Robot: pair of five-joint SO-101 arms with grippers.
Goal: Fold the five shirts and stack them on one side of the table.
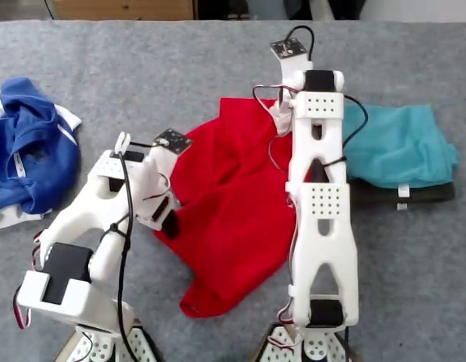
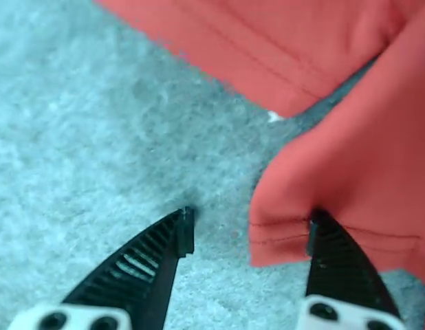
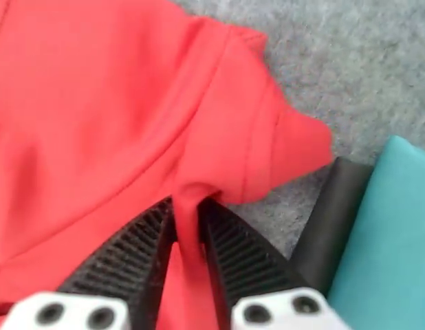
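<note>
L gripper (image 2: 252,217), nearer the arm bases: jaws wide apart, nothing held; one fingertip sits at the hem of a turned-over flap of the red shirt (image 1: 233,204), the other over bare grey table (image 1: 142,75). Red shirt lies spread at table centre, between the two arms, wrinkled, approx. flat; its near corner is bunched close to the bases. R gripper (image 3: 187,206), farther out at the shirt's far R edge: jaws nearly closed, pinching a narrow ridge of red fabric by the sleeve. Just beside it, R side of table: teal shirt (image 1: 399,147), folded, stacked on a folded black shirt (image 1: 391,192), whose edge protrudes on the near side. Opp. side, at L table edge: blue shirt (image 1: 29,151), crumpled, on top of a white shirt (image 1: 3,219); both well apart from the red one.
</note>
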